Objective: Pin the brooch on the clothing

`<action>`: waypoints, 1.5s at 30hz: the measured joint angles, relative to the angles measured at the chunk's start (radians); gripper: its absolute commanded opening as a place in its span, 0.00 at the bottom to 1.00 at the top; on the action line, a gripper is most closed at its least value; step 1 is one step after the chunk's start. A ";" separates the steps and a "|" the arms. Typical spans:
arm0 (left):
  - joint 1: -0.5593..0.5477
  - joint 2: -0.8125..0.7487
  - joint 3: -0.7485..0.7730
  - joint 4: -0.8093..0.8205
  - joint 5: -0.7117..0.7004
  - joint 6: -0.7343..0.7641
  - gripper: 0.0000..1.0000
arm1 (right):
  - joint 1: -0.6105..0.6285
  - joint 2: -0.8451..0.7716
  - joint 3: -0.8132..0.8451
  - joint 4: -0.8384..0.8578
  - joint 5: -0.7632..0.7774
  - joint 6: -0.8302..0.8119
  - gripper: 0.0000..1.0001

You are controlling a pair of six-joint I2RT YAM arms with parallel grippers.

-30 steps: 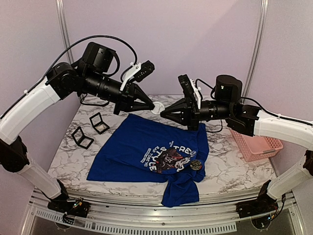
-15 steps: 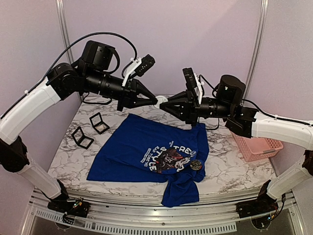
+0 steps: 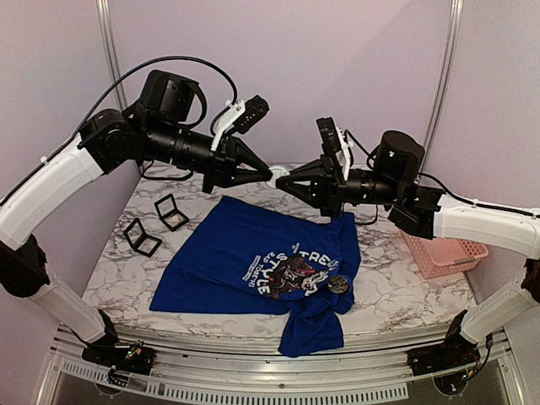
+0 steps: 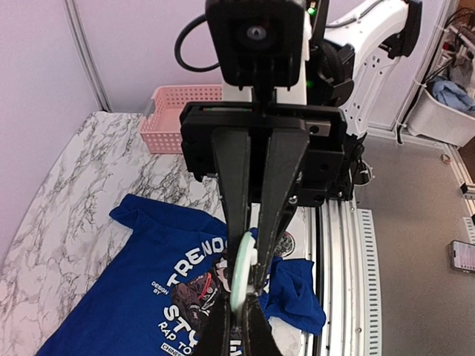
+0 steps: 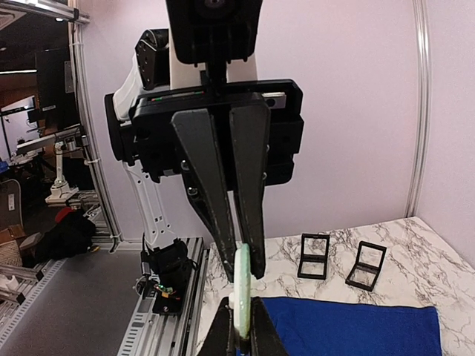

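A pale disc point(image 3: 275, 175) is pinched by both the left gripper point(image 3: 269, 175) and the right gripper point(image 3: 282, 180), above the desk point(image 3: 405, 291). The brooch point(image 3: 337, 283) is laid on the blue T-shirt point(image 3: 224, 245) beside its print.

We see the blue T-shirt point(image 3: 224, 249) spread print-up, lower corner bunched; the tiny dark brooch point(image 3: 337, 283) rests on it beside the panda print point(image 3: 297, 272).

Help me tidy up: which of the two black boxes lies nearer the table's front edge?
The left-hand box. The other box sits to its right and farther back, toward the wall.
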 measured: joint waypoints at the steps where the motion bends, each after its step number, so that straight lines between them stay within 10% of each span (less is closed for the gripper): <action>1: -0.002 0.000 0.001 -0.003 -0.007 0.003 0.00 | 0.000 0.002 0.000 0.000 0.002 0.000 0.03; 12: -0.015 0.000 0.003 -0.016 -0.056 0.011 0.00 | 0.001 0.013 0.011 -0.031 0.053 0.000 0.16; 24: -0.048 0.006 0.013 -0.019 -0.080 0.041 0.00 | 0.003 -0.003 0.013 -0.109 0.012 -0.089 0.66; 27: -0.048 0.006 0.019 -0.024 -0.103 0.064 0.00 | -0.003 -0.060 -0.002 -0.188 -0.034 -0.152 0.64; 34: -0.048 0.007 0.037 -0.027 -0.108 0.088 0.00 | -0.091 -0.200 -0.040 -0.209 -0.077 -0.182 0.22; 45: -0.048 0.011 0.046 -0.026 -0.109 0.090 0.00 | -0.100 -0.084 -0.042 -0.090 -0.093 -0.053 0.25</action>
